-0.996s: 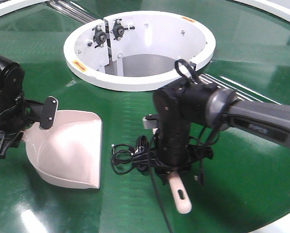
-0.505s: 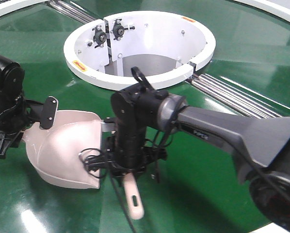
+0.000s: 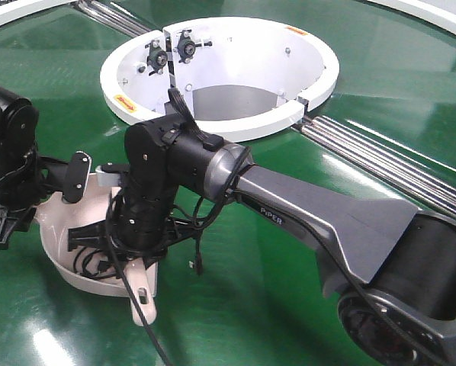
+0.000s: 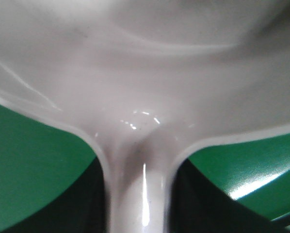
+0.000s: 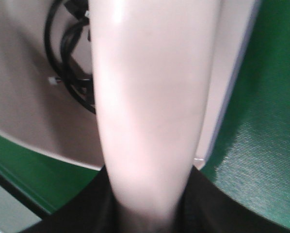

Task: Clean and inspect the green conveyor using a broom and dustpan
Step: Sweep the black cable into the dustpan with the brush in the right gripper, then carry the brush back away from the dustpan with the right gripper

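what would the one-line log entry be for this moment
left gripper: shut on dustpan | right gripper: shut on broom | broom: over dustpan | black cable: in dustpan

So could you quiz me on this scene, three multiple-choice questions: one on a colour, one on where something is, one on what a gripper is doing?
1. What colour is the belt?
A. green
B. blue
C. grey

2. Where is the black cable?
A. on the bare belt
B. in the dustpan
C. dangling in mid-air

3. The right gripper is:
A. open and empty
B. shut on the broom
C. shut on the dustpan

Answers:
1 A, the whole surface is glossy dark green.
2 B, its loops lie on the pale inside of the pan in the right wrist view.
3 B, the broom's handle sticks out below the gripper in the front view and fills the right wrist view.
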{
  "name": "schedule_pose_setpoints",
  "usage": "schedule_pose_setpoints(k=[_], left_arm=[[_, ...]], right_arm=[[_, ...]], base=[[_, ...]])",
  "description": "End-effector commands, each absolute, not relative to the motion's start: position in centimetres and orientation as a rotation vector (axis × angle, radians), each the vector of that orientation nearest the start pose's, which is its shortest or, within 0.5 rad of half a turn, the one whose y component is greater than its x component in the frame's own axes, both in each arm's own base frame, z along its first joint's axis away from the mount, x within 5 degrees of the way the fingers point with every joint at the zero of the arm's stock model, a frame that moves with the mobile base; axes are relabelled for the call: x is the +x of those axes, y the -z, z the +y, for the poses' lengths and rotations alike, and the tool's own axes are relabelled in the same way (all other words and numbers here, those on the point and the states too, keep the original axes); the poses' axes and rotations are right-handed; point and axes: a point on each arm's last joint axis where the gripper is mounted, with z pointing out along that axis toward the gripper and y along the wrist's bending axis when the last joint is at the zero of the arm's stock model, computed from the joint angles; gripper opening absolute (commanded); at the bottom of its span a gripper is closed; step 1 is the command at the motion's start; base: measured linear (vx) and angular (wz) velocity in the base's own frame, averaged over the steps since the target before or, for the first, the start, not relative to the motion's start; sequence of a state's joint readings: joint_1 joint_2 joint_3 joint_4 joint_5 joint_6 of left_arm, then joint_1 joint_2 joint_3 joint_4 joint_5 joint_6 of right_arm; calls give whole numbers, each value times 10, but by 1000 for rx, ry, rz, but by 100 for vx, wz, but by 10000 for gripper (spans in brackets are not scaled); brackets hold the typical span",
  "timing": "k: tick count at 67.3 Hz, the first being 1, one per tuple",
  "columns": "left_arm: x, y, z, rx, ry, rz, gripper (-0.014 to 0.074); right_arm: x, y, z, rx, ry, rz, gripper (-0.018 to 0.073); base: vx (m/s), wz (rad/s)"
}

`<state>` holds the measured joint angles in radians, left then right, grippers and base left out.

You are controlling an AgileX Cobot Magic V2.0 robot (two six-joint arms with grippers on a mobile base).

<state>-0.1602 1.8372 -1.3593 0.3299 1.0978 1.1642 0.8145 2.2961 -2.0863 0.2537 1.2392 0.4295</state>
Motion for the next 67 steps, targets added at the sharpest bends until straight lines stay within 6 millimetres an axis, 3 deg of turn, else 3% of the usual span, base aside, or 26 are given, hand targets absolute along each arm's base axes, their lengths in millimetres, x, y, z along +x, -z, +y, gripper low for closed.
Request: schedule_pose_setpoints(k=[1,24,35,53,67], left_arm=[[357,-249,-33,2088,-541,2320,-7],[357,-249,-33,2088,-541,2320,-7],[357,-249,-33,2088,-541,2320,-7],[357,-249,-33,2088,-541,2320,-7],[357,-249,-33,2088,-541,2320,-7]], right_arm=[[314,-257,362,-537,-562,2972,8],[323,-263,352,-513,-470,2927,10],[332,-287,333,-482,-427,2857,14],[344,-333,275,-418,-349,2749,17],[344,-338,213,-367,-174,2767,18]], base=[[0,0],[0,0],[0,0],[0,0],[0,0]])
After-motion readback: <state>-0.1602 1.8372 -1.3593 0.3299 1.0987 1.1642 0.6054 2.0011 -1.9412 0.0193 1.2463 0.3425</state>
